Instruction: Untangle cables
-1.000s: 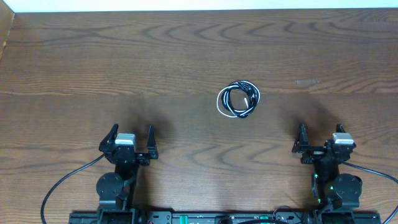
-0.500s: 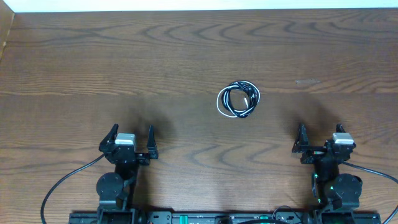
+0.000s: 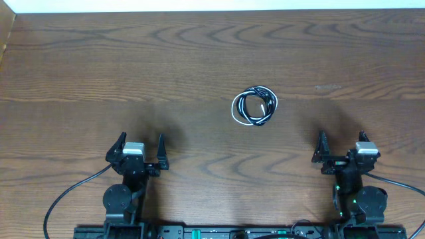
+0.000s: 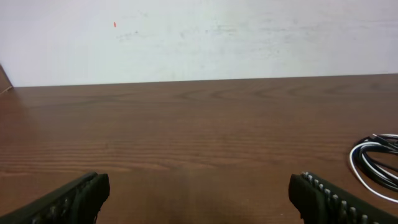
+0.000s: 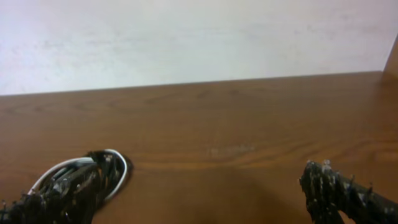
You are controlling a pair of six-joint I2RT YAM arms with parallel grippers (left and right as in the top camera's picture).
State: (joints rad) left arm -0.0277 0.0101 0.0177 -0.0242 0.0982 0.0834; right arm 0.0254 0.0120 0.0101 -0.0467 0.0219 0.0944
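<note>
The cables (image 3: 254,107), one black and one white, lie coiled together in a small round bundle on the wooden table (image 3: 199,60), right of centre. The same coil shows at the right edge of the left wrist view (image 4: 376,162) and at the lower left of the right wrist view (image 5: 84,171), partly behind that gripper's left finger. My left gripper (image 3: 139,151) rests near the front edge at the left, open and empty. My right gripper (image 3: 342,150) sits near the front edge at the right, also open with nothing between its fingers. Both are well short of the coil.
A white wall (image 4: 199,37) rises behind the table's far edge. Thin black arm cables (image 3: 66,196) trail from the grippers out to the sides. A wooden side board (image 3: 5,40) borders the table at the far left.
</note>
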